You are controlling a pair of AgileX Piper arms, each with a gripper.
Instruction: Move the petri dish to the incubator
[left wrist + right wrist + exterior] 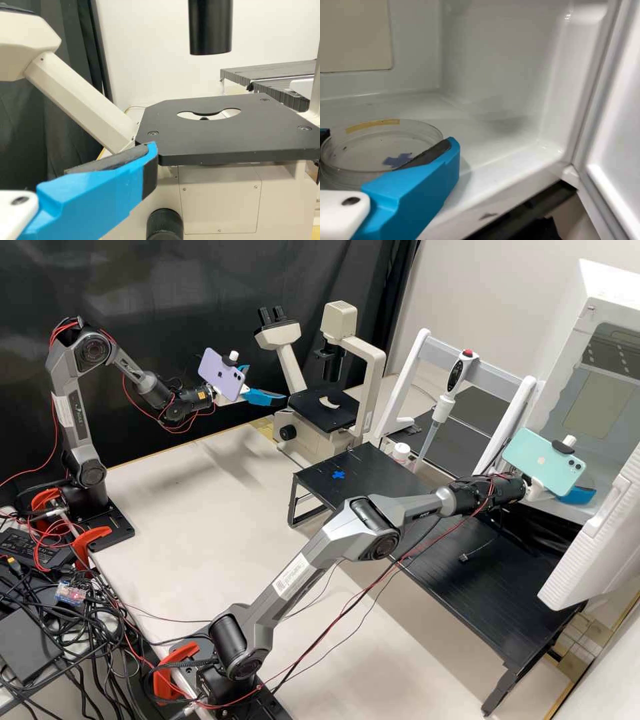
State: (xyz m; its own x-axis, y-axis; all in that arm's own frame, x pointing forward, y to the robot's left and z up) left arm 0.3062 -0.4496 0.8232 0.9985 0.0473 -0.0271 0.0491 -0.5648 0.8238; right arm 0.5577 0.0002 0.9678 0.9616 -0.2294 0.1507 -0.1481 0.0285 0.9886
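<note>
Right tool (575, 495) of mine has its two fingers held apart by the petri dish (367, 155), dark pads against its sides, inside the incubator (610, 283), whose door (593, 540) stands open. The dish is level, broad face up; being round, it measures alike every way. A yellow strip (372, 125) marks the rim away from my wrist, a blue mark (397, 160) nearer. Under it is the smooth white floor (490, 125); whether they touch, I cannot tell. My left tool (267, 384) is open, holding nothing, beside the microscope (340, 320). My black counter (460, 587) bears a blue cross (339, 475); behind are a black curtain (167, 280) and pale wall (493, 293).
</note>
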